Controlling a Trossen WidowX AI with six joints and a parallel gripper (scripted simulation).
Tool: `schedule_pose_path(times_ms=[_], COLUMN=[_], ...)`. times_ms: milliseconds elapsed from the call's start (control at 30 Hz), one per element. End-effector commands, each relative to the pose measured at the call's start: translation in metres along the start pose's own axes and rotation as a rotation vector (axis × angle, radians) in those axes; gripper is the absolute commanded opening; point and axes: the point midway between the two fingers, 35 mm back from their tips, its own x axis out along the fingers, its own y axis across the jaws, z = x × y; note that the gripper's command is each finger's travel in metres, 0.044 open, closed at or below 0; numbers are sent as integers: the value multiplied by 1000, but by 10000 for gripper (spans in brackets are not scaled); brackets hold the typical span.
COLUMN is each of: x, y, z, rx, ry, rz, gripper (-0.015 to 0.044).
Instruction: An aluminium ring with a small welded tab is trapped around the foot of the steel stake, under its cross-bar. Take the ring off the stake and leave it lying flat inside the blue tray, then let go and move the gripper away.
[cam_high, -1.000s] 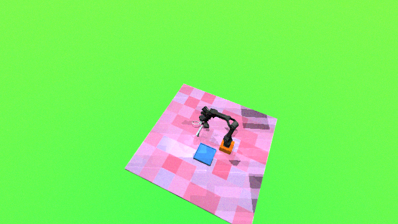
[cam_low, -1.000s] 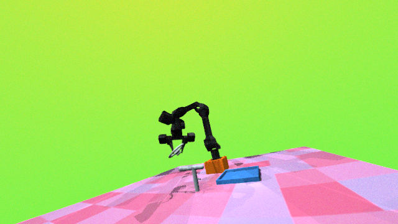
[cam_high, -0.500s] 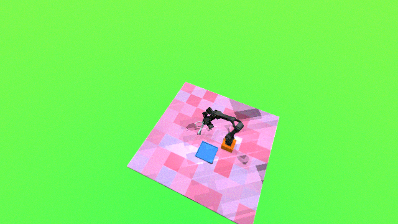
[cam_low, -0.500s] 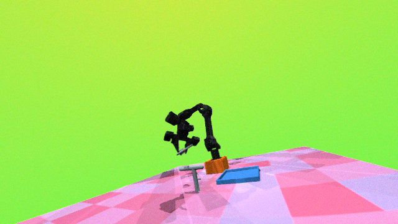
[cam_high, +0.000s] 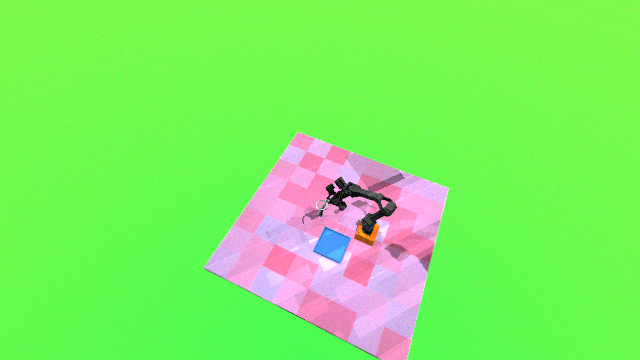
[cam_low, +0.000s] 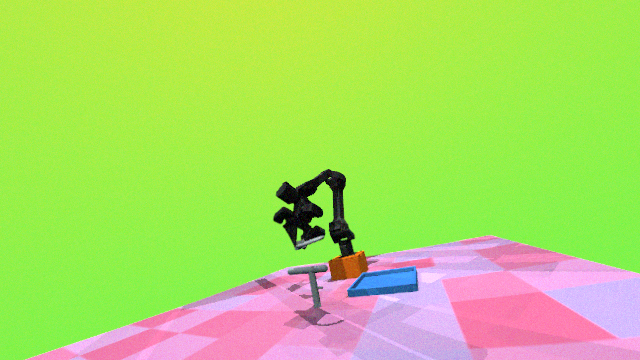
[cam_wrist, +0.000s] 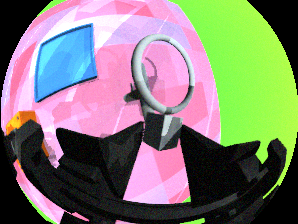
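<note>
Aluminium ring pinched by its tab, up off the stake

The pincer (cam_high: 328, 201) (cam_low: 306, 241) (cam_wrist: 161, 127) is closed on the ring's tab (cam_wrist: 163, 131), which fills the space between the two fingertips. The ring (cam_high: 317, 206) (cam_low: 310, 243) (cam_wrist: 191, 75) reaches out past those tips, and none of it is around the stake. It is tilted rather than flat: the exterior view shows it almost edge-on, as a thin slanting bar at the fingertips, while the wrist view shows the open hoop.

Below the pincer stands the stake (cam_high: 321, 212) (cam_low: 314, 290) (cam_wrist: 146, 107), upright on the mat (cam_high: 310, 310) (cam_low: 225, 325) (cam_wrist: 205, 110). Its cross-bar (cam_low: 307, 269) lies lower than the ring, with a gap between them in the exterior view. From the wrist, part of the stake shows behind the ring.

The tray (cam_high: 332, 245) (cam_low: 385, 281) (cam_wrist: 66, 62) is lower than the pincer and off to one side, on the mat: down and slightly right of it in the top view, upper left of it in the wrist view. The ring is not in the tray.

The arm (cam_high: 367, 194) (cam_low: 338, 202) arches from the pincer back to its orange base (cam_high: 366, 236) (cam_low: 348, 266) (cam_wrist: 22, 120), which sits near the tray. A curved shadow (cam_low: 330, 324) lies beside the stake's foot, beneath the pincer.
</note>
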Motion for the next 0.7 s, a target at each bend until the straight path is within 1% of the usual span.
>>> schedule_pose_path(times_ms=[0,300,667], x=[0,0,8], y=[6,19,29], z=[3,5,12], rx=[-88,-255,-79], ry=[-12,-20,24], rz=[-24,-70,27], gripper=[0,0,0])
